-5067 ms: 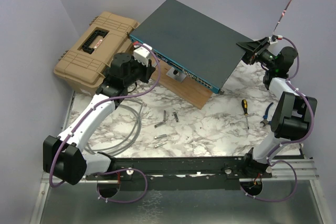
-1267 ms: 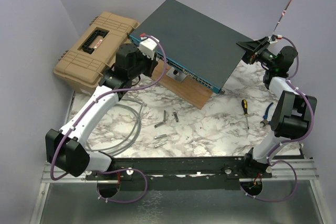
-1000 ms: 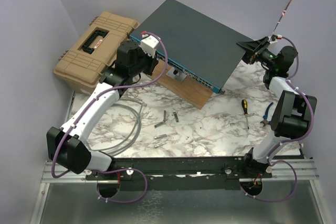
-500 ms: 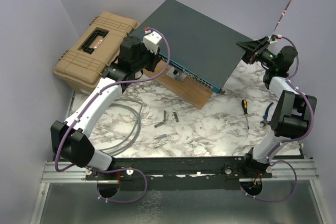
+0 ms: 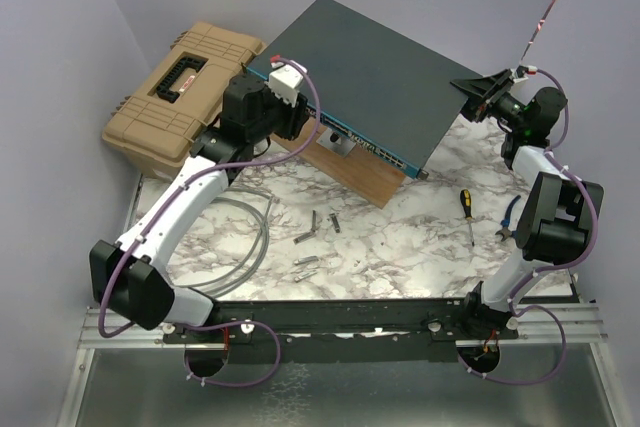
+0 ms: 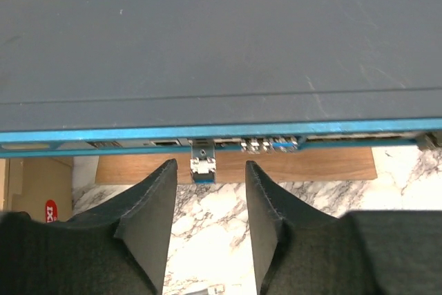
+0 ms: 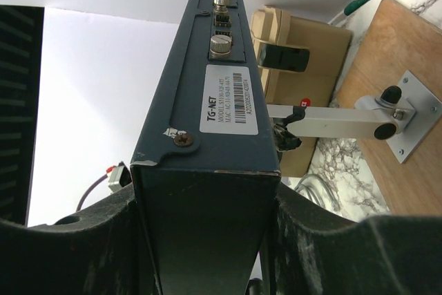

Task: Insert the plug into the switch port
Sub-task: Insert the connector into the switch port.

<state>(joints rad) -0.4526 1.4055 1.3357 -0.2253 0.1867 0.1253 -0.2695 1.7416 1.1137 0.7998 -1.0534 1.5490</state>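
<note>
The switch [image 5: 370,67], a flat dark grey-teal box, lies tilted with its blue socket face [image 6: 138,134] towards my left arm. A small clear plug [image 6: 202,162] with a blue end sticks out of one socket on that face. My left gripper [image 6: 210,168] stands just in front of it. Its jaws are open on either side of the plug and touch nothing. In the top view my left gripper [image 5: 288,125] hides the plug. My right gripper [image 5: 478,97] is shut on the switch's far right corner [image 7: 207,191].
A tan toolbox [image 5: 185,87] sits left of the switch. A wooden board [image 5: 345,172] with a metal bracket [image 7: 345,122] lies under the switch's front. A grey cable coil [image 5: 245,237], small metal bits [image 5: 320,222], a screwdriver [image 5: 466,212] and pliers [image 5: 508,219] lie on the marble top.
My left gripper's jaws have opened, letting go of the plug, and the arm has drawn back a little from the switch's blue face. The right arm has not moved.
</note>
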